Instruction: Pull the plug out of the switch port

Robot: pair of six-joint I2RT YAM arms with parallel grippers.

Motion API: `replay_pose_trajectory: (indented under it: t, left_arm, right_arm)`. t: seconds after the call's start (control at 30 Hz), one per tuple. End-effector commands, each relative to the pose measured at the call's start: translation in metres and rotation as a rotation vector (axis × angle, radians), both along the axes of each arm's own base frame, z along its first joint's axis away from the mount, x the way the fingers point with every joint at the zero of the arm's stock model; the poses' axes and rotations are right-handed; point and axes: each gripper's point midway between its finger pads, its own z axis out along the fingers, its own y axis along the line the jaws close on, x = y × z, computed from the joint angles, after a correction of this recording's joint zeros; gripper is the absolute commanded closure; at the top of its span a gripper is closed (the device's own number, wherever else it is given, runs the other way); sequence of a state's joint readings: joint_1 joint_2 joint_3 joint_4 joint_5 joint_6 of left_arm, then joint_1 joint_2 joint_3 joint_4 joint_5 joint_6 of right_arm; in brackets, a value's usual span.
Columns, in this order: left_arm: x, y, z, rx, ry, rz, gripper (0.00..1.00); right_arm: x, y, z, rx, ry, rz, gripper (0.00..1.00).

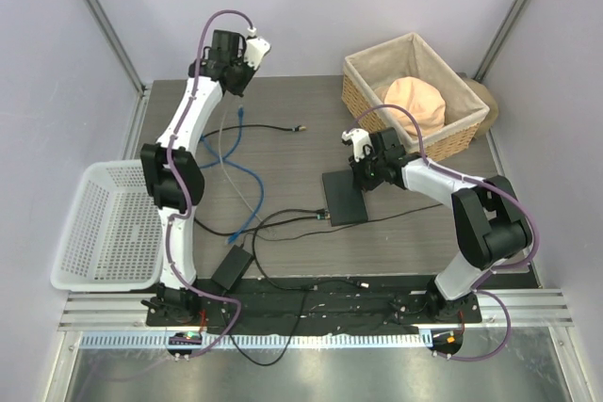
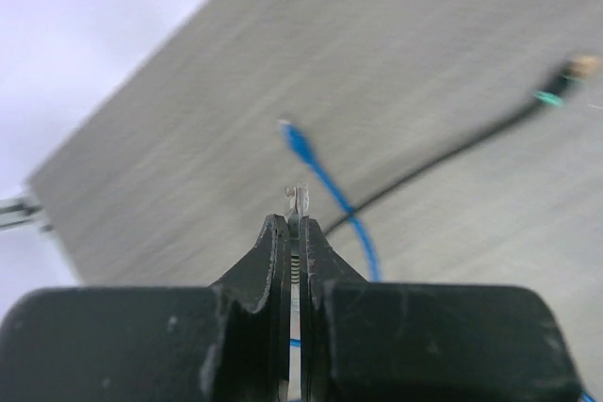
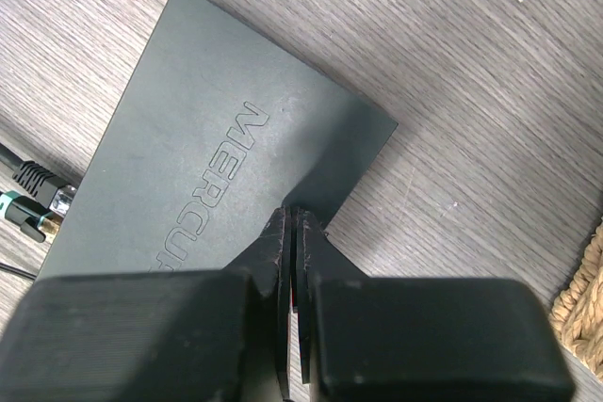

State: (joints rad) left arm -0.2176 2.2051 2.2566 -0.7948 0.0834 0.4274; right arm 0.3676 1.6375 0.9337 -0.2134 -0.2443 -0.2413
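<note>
Aloft, left tool [image 2: 298, 225] around plug [image 2: 300, 199]; right tool [image 3: 294, 218] at switch [image 3: 207, 138] corner.

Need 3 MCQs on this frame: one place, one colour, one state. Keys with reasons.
1. The right gripper is: A over the switch; B in the wicker basket; C above the white crate.
2. The loose cable below the left gripper is: A red; B blue; C yellow.
3. The left gripper is: A wide open; B out of view; C shut.
Key: 1 A, its wrist view shows the switch top right under it. 2 B, the blue cable crosses the left wrist view. 3 C, its fingers pinch a clear plug.
</note>
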Motion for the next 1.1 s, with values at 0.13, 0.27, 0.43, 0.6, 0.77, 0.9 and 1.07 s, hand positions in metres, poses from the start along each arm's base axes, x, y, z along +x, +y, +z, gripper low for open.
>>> replay_pose_trajectory:
  t: [0.13, 0.27, 0.43, 0.6, 0.77, 0.9, 1.07]
  left_arm:
    - [0.059, 0.055, -0.008, 0.267, -0.180, 0.229, 0.99]
    - [0.068, 0.062, -0.015, 0.303, -0.193, 0.268, 0.82]
    - [0.065, 0.064, -0.008, 0.287, -0.203, 0.302, 0.43]
    - [0.041, 0.040, 0.045, 0.133, -0.266, 0.306, 0.38]
    - [-0.034, -0.057, 0.047, -0.309, -0.030, -0.076, 0.32]
    - [-0.122, -0.131, 0.033, -0.558, 0.229, -0.369, 0.32]
    - [-0.193, -0.173, -0.025, -0.710, 0.592, -0.490, 0.38]
  right_arm:
    - [-0.032, -0.023, -0.037, -0.118, 0.131, -0.014, 0.99]
    - [-0.038, -0.025, -0.039, -0.117, 0.136, -0.012, 0.99]
    - [-0.039, -0.026, -0.039, -0.116, 0.130, -0.015, 0.99]
    - [-0.039, -0.026, -0.038, -0.115, 0.128, -0.016, 0.99]
    - [-0.036, -0.024, -0.038, -0.109, 0.125, -0.015, 0.99]
    - [-0.033, -0.022, -0.040, -0.107, 0.124, -0.011, 0.99]
    - [-0.028, -0.019, -0.038, -0.099, 0.120, -0.012, 0.99]
